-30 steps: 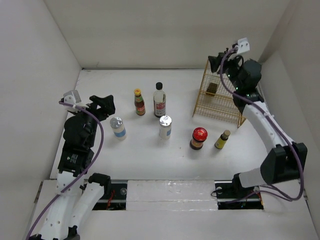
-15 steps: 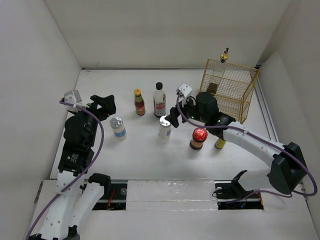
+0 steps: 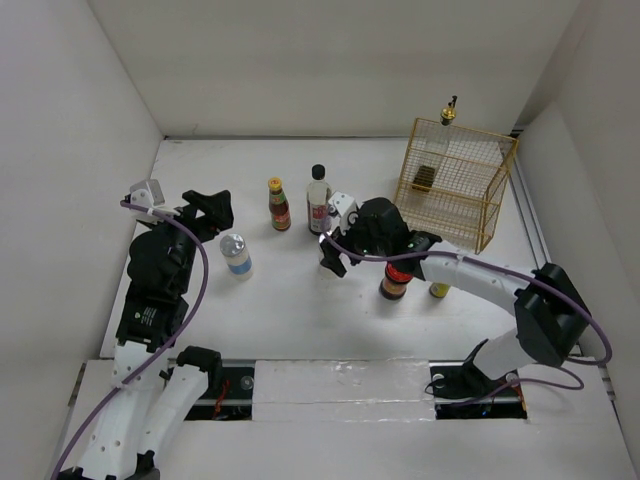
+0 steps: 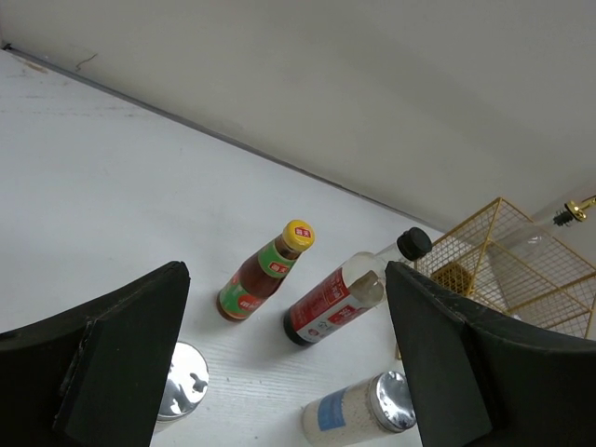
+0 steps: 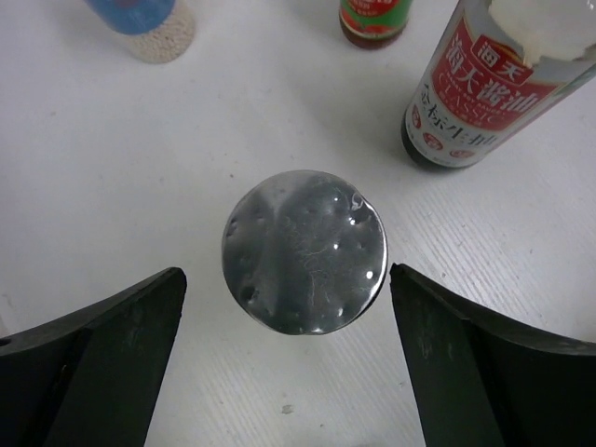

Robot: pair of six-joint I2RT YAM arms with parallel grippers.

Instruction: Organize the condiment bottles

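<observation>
Gold wire basket: far right of white table, upright, top open, square-mesh sides see-through. Stands close to right wall; contact cannot be told. Back wall plain white, dark seam where it meets table. Left wall plain white. Left wrist view: basket corner at right edge, back wall behind. Right wrist view: fine grain lines on table top.

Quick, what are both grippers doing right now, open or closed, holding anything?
Left gripper: open, holding nothing.
Right gripper: open, fingers either side of the silver-lidded shaker, not touching it.
</observation>
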